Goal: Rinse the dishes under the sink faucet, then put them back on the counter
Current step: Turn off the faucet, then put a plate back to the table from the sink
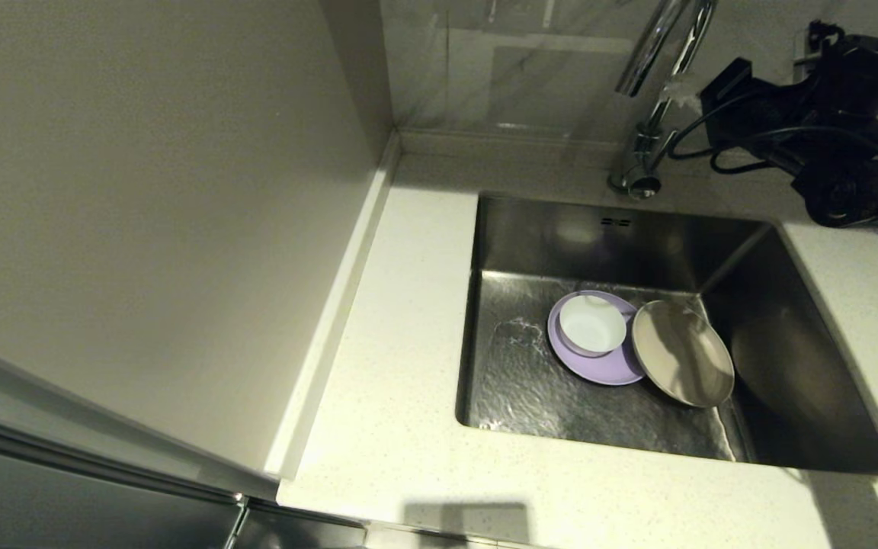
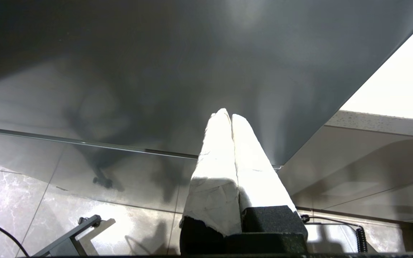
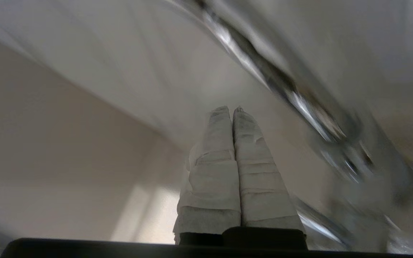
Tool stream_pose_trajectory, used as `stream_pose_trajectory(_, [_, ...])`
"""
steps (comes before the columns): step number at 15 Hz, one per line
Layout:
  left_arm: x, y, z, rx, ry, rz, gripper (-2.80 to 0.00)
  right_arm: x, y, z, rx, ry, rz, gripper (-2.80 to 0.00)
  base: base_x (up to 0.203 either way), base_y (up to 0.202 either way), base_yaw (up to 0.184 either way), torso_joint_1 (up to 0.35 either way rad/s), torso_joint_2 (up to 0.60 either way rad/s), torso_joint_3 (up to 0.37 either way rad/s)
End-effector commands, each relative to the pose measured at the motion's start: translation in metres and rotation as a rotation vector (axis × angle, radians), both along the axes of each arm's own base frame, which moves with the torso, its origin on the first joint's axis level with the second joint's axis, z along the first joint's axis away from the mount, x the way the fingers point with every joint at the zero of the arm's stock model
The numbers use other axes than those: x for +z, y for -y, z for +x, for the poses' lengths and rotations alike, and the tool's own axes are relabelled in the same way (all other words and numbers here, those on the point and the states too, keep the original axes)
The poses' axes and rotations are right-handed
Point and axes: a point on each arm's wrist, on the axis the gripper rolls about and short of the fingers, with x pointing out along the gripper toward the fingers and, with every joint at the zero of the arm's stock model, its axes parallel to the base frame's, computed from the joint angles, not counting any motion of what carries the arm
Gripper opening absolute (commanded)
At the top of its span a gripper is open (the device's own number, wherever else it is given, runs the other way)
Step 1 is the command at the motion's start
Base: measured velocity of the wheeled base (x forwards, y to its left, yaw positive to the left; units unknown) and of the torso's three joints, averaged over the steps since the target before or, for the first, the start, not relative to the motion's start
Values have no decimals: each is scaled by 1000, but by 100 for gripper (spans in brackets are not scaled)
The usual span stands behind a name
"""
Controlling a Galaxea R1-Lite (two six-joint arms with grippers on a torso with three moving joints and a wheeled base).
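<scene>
The dishes lie in the sink (image 1: 546, 236). A small white bowl (image 1: 593, 324) sits on the lilac plate (image 1: 599, 370), and the beige plate (image 1: 683, 352) leans beside them toward the sink's right wall. The chrome faucet (image 1: 656, 84) rises behind the basin. My right arm (image 1: 828, 114) reaches in from the right at faucet height. My right gripper (image 3: 232, 109) is shut and holds nothing, with the faucet (image 3: 299, 104) close beside it. My left gripper (image 2: 228, 114) is shut and empty, low down by the dark cabinet front, out of the head view.
The speckled counter (image 1: 393, 366) wraps the sink on the left, front and right. A beige wall (image 1: 142, 191) stands along the counter's left edge and a glossy backsplash (image 1: 500, 69) behind the faucet. The sink floor looks wet.
</scene>
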Motion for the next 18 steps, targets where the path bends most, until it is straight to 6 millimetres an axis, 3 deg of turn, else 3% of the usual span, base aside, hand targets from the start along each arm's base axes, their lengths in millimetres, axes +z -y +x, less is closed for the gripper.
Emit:
stream_pose_trajectory(1, [0,0,0,1,4,-1,-280,31,0,-24,15,69,44,-280,0,0,0,0,0,0])
stream_pose_trajectory(5, [0,0,0,0,4,1,-280,51,11,-50,-51,56,-71,-280,0,0,0,0,0,0])
stream_pose_trajectory(7, [0,0,0,0,5,0,-280,54,28,-67,-101,-10,-268,-280,0,0,0,0,0,0])
stream_pose_trajectory(9, [0,0,0,1,4,-1,-280,44,43,-86,-124,-140,-529,-280,0,0,0,0,0,0])
stream_pose_trajectory(12, [0,0,0,1,4,-1,-280,37,59,-145,-147,-379,-865,-280,0,0,0,0,0,0])
stream_pose_trajectory(14, [0,0,0,1,4,-1,-280,39,66,-180,-331,-572,-1040,-280,0,0,0,0,0,0])
stream_pose_trajectory(18, [0,0,0,1,4,-1,-280,41,67,-215,-552,-820,-1183,-280,0,0,0,0,0,0])
